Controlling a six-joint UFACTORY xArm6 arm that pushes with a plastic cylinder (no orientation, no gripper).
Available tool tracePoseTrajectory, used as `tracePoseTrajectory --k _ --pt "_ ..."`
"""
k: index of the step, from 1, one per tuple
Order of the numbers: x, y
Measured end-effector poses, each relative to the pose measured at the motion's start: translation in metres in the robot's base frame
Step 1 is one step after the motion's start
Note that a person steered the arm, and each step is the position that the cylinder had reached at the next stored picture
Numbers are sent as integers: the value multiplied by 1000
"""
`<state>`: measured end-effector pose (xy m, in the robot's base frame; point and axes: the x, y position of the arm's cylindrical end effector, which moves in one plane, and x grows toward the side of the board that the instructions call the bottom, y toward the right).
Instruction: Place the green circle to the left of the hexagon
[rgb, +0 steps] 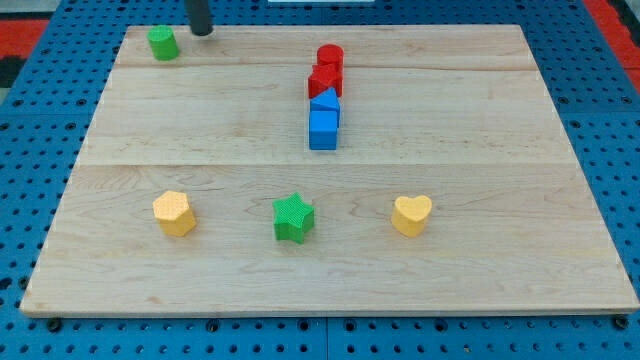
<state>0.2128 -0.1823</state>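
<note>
The green circle (163, 43), a short cylinder, stands near the board's top left corner. The yellow hexagon (174, 213) sits at the lower left of the board, far below the green circle. My tip (202, 31) is at the view's top, just right of the green circle and a small gap apart from it. The rod runs up out of the frame.
A red cylinder (330, 57), a red star (323, 81), a blue triangle (326, 103) and a blue cube (323, 130) form a column at top centre. A green star (293, 218) and a yellow heart (411, 214) lie in the lower row. The wooden board (480, 150) lies on a blue pegboard.
</note>
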Motion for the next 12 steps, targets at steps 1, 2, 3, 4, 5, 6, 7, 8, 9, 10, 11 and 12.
tracePoseTrajectory --k 1,2,3,4,5,6,7,8,9,10,11,12 --pt "29 -17" --pt "-9 -6" --pt "-20 -28" --pt "2 -50" --pt "42 -58" --pt "105 -58" --pt "163 -58" --pt "179 -58" --pt "152 -68" --pt "197 -83" --pt "233 -83" --pt "233 -96"
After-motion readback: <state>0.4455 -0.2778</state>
